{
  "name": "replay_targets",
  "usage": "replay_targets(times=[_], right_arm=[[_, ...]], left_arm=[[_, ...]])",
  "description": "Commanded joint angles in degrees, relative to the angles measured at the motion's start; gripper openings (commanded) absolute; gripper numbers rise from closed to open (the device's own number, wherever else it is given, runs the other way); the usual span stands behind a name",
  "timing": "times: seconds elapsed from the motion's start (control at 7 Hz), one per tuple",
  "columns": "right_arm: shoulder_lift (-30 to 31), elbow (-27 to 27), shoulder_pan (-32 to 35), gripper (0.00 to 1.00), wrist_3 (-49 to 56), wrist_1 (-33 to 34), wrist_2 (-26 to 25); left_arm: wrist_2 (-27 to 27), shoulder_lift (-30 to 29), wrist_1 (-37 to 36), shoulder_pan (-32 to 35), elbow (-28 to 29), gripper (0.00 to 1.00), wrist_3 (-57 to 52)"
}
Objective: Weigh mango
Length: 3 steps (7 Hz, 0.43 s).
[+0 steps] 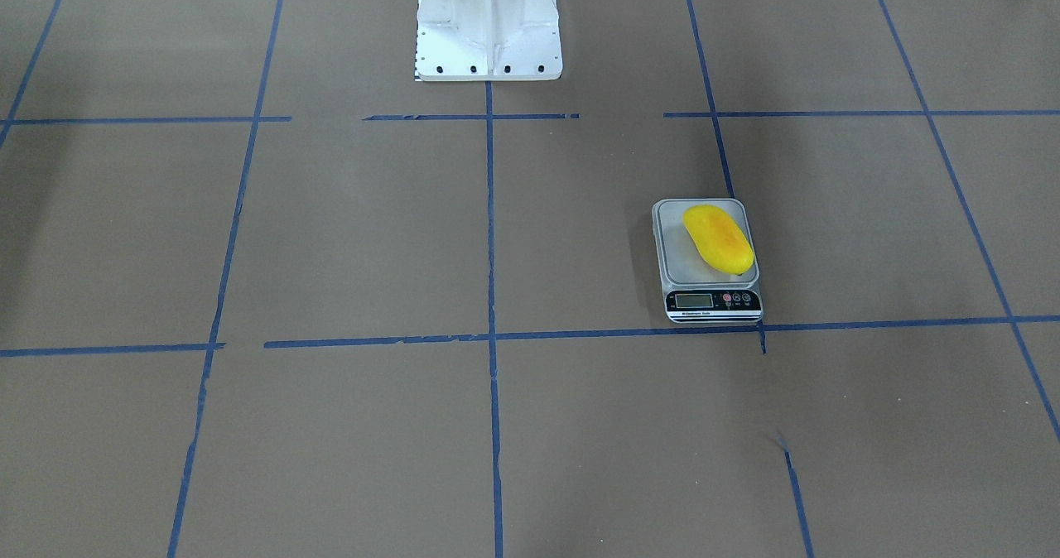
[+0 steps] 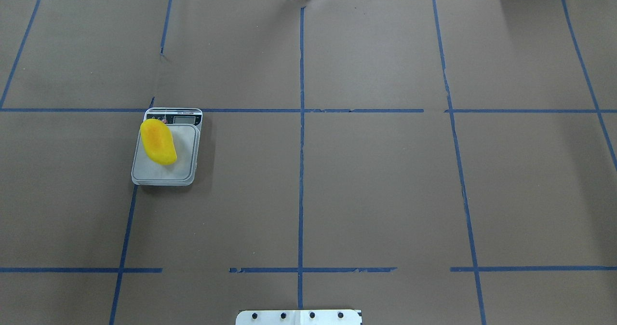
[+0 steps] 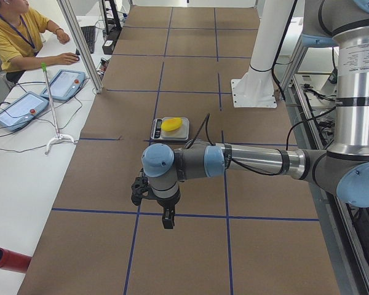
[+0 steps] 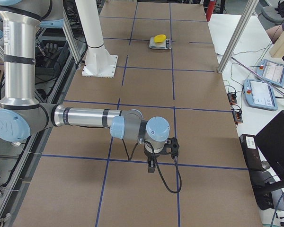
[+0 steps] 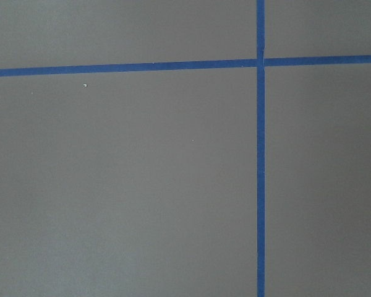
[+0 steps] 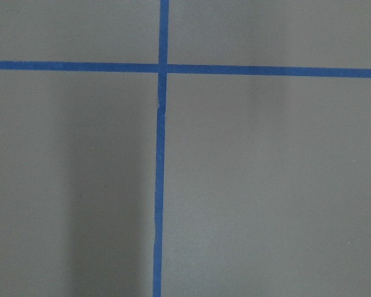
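Two fixed cameras, the front-facing one and the overhead one, gave the clearest look at the mango (image 1: 718, 238). It lay flat on the platform of a small digital scale (image 1: 684, 266), set at a slant toward the platform's side on the robot's left. The scale stood on the brown-papered table (image 1: 331, 235) in the robot's left half. Its display end was turned away from the robot and sat just beside a crossing of the blue tape lines (image 1: 490, 235). The digits on the display were too small to read.

Only the side views showed the arms. From the table's left end, the near arm reached out level over the table, and the left gripper (image 3: 167, 221) pointed down above a tape line, well apart from the scale. From the right end, the right gripper (image 4: 151, 166) hung the same way over another tape line, with the mango small and far off at the table's other end. From these views alone I cannot tell how far either gripper was open, or whether it held anything. Both wrist cameras showed just brown paper and crossing tape.
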<state>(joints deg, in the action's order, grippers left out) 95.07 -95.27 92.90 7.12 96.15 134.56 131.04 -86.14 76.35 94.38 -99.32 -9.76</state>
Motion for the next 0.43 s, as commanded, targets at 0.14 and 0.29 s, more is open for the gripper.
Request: replay_targets(times=[0.14,0.29], right_arm=[[0.0,0.0,0.0,1.00,0.0,0.0,0.0],[0.0,0.0,0.0,1.00,0.0,0.0,0.0]], left_arm=[[0.0,-1.0,0.3,-0.1,0.3,1.00,0.0],[-0.1,-2.6,0.0,-0.1,0.0,1.00,0.0]])
